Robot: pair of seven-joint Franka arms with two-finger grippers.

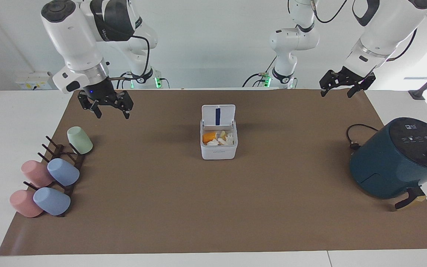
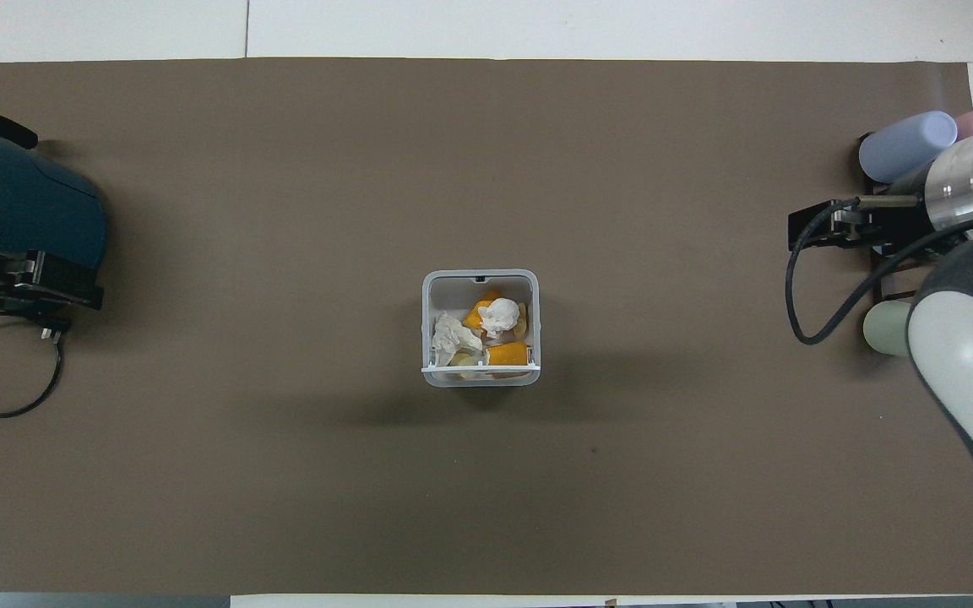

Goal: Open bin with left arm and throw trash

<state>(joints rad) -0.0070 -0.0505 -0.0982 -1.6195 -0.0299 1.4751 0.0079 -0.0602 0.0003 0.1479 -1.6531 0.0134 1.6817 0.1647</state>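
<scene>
The bin (image 2: 481, 328) stands open mid-table (image 2: 284, 169), holding white paper wads (image 2: 456, 335) and orange peel (image 2: 507, 354). The air fryer (image 2: 26, 219) sits at the left arm's end. At the right arm's end, the right arm (image 2: 964, 355) partly covers the cups (image 2: 907, 145).

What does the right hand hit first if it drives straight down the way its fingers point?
Probably just the bare brown mat. The right hand is open, empty, pointing down over the mat, apparently short of the green cup; depth is uncertain.
</scene>
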